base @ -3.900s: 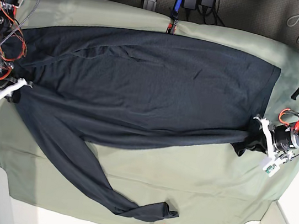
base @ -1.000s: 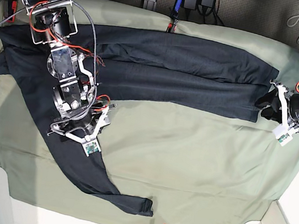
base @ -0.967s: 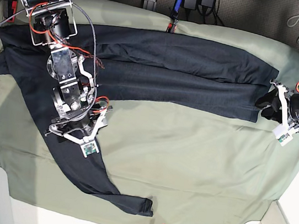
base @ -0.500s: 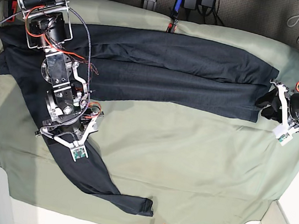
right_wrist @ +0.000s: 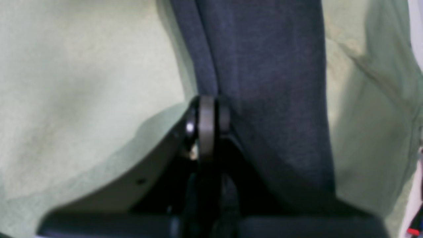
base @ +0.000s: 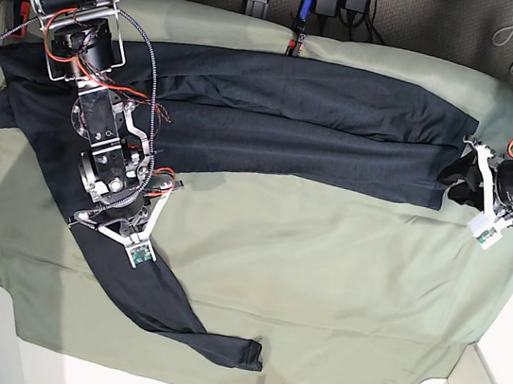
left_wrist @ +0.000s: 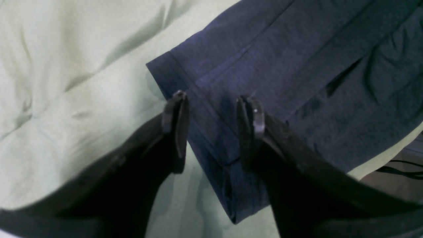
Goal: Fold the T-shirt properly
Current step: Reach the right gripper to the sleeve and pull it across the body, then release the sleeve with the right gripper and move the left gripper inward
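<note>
- Swung since the earlier base view: from the left margin of the olive-green tablecloth (base: 338,289) to well inside it, bringing the right gripper (right_wrist: 211,99) over the dark navy T-shirt (base: 338,156).
- Drawn back, too, toward the tablecloth's far side: the T-shirt's broad near edge, formerly sagging closer to the middle.
- Shows the T-shirt spread in a wide, layered band across the tablecloth's far part, then trailing in a narrow length down its left half toward the near edge.
- Pinches a raised fold of the T-shirt between the right gripper's fingers, pressed together above the tablecloth's left half.
- Holds the left gripper (left_wrist: 208,99) near the tablecloth's right side, fingers spread apart over a stitched hem (left_wrist: 205,102) at the T-shirt's end.
- Reveals creases in the tablecloth beside that hem, plus dark cables (left_wrist: 401,172) beyond the tablecloth's border.
</note>
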Robot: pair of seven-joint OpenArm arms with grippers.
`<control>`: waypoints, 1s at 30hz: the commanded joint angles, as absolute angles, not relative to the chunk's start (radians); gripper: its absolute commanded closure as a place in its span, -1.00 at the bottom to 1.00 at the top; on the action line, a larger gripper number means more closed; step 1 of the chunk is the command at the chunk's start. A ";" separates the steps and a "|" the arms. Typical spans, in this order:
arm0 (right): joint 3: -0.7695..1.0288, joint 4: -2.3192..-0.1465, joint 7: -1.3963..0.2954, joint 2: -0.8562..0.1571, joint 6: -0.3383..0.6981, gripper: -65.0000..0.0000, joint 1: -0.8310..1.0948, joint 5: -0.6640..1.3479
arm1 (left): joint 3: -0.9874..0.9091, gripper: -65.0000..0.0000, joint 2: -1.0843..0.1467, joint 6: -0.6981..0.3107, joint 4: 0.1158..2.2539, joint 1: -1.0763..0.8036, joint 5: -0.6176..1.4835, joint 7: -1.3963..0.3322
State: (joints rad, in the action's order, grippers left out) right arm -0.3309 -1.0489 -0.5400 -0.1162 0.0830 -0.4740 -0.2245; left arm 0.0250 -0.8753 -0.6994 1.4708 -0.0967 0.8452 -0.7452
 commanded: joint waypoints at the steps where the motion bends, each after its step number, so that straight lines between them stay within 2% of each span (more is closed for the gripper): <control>1: -0.326 -1.065 -0.528 -0.118 0.078 1.00 -0.501 -0.247 | 0.013 0.17 -0.900 -0.698 1.482 -0.084 0.856 -0.733; 6: -0.327 -1.113 -0.587 -0.118 0.078 1.00 -0.500 -0.258 | 0.013 0.17 -0.900 -0.698 1.482 -0.083 0.856 -0.734; 9: -0.327 -1.216 -0.636 -0.118 0.078 1.00 -0.468 -0.258 | 0.013 0.17 -0.900 -0.698 1.482 -0.084 0.856 -0.734; 14: -0.327 -1.470 -0.717 -0.119 0.088 1.00 -0.339 -0.219 | 0.013 0.17 -0.900 -0.698 1.482 -0.083 0.856 -0.734; 22: -0.328 -1.773 -0.707 -0.119 0.204 1.00 -0.059 -0.118 | 0.013 0.17 -0.900 -0.698 1.482 -0.083 0.857 -0.734; 30: -0.327 -1.959 -0.702 -0.161 0.243 1.00 0.126 -0.067 | 0.012 0.17 -0.900 -0.698 1.534 -0.072 0.925 -0.734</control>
State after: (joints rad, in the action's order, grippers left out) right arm -0.3309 -1.9396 -0.7250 -0.1612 0.2462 0.1379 -0.0685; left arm 0.0250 -0.8753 -0.6971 1.5196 -0.0879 0.9066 -0.7513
